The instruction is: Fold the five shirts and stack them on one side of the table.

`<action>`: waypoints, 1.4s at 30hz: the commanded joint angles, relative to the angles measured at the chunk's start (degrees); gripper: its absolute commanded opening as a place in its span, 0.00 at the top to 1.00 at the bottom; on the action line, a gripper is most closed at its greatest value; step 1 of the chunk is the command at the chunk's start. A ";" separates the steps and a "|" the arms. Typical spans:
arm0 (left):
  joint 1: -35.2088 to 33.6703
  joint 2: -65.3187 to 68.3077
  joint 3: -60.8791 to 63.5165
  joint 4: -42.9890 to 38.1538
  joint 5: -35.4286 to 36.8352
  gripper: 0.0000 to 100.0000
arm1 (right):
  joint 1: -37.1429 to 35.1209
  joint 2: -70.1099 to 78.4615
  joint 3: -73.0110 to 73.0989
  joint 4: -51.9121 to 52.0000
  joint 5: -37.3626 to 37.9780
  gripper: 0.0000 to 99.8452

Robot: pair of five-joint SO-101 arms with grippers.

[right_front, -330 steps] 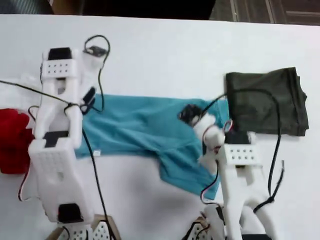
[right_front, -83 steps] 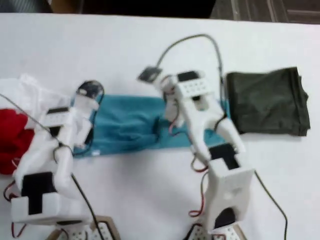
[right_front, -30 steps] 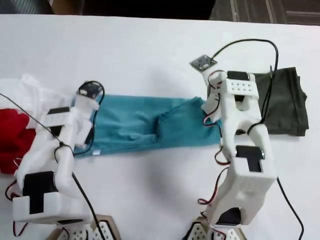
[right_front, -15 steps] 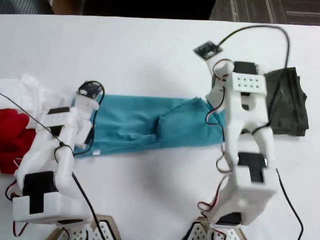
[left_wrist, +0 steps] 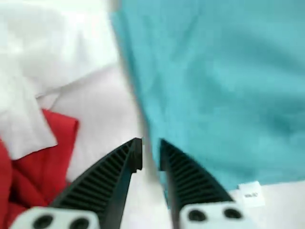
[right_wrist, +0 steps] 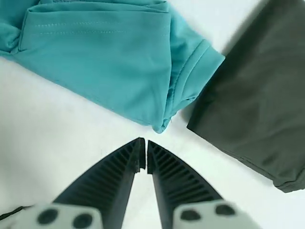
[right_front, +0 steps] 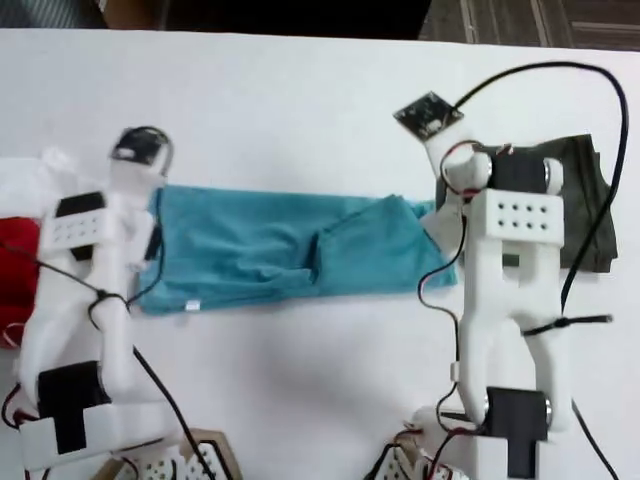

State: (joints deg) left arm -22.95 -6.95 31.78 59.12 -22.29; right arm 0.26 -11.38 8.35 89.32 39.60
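Observation:
A teal shirt (right_front: 260, 245) lies folded into a long strip across the middle of the table. My left gripper (left_wrist: 150, 153) hovers over the left end of the teal shirt (left_wrist: 228, 86), its fingers a little apart and holding nothing. My right gripper (right_wrist: 146, 155) is shut and empty above bare table, just short of the right corner of the teal shirt (right_wrist: 105, 57). A folded dark green shirt (right_front: 590, 190) lies at the right, partly behind the right arm, and close beside the teal corner in the right wrist view (right_wrist: 257, 105).
A crumpled red shirt (right_front: 15, 265) and a white shirt (right_front: 30, 175) lie bunched at the table's left edge, near my left gripper. The white table (right_front: 300, 100) has free room behind and in front of the teal strip. Cables loop over both arms.
The right arm swung to the right, off the teal shirt's right end, toward the dark green shirt. The left arm drew back from the teal shirt's left end and shifted left.

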 commanded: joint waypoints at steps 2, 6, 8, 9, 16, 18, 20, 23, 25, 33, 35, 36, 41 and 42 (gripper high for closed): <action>-2.37 -2.64 -1.98 -3.25 0.79 0.69 | 0.48 -5.32 3.96 -1.80 0.53 0.98; -2.02 -1.41 -2.86 -3.78 0.70 0.71 | 0.48 -7.78 5.45 -2.15 0.53 0.98; -2.02 2.11 -4.88 -4.31 0.79 0.72 | 0.48 -8.75 5.45 -1.98 0.53 0.98; -2.11 4.75 -6.11 -4.13 1.05 0.72 | 0.48 -9.27 5.45 -1.89 0.53 0.98; -2.29 22.42 -19.91 7.21 4.40 0.72 | 0.57 -12.70 5.54 -1.71 0.62 0.98; -1.85 25.49 -22.46 9.41 4.48 0.72 | 0.57 -13.32 5.54 -1.71 0.62 0.98; -0.79 28.04 -24.22 11.08 4.40 0.72 | 0.57 -13.76 5.54 -1.63 0.62 0.98; 0.62 31.30 -26.33 13.98 4.40 0.72 | 0.57 -14.02 5.54 -0.84 0.62 0.98; 2.02 33.76 -28.09 17.58 3.87 0.72 | 0.57 -14.02 5.54 -0.57 0.62 0.98; 2.55 42.02 -39.08 28.40 0.79 0.99 | 0.66 -14.02 5.54 -0.40 0.62 0.98; 0.97 43.60 -41.80 30.42 0.44 0.96 | 0.66 -14.55 5.54 0.13 0.62 0.98; -0.09 44.22 -43.38 31.30 -0.53 0.97 | 0.66 -15.08 5.54 0.22 0.62 0.98; -8.09 44.92 -55.16 37.01 -4.48 0.97 | 0.66 -19.38 5.54 0.75 0.62 0.98; -9.32 44.92 -58.24 39.21 -5.27 0.97 | 0.66 -19.74 5.54 1.45 0.62 0.98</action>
State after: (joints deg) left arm -26.29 38.42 -18.15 93.41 -25.54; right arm 0.26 -27.56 14.15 89.49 39.60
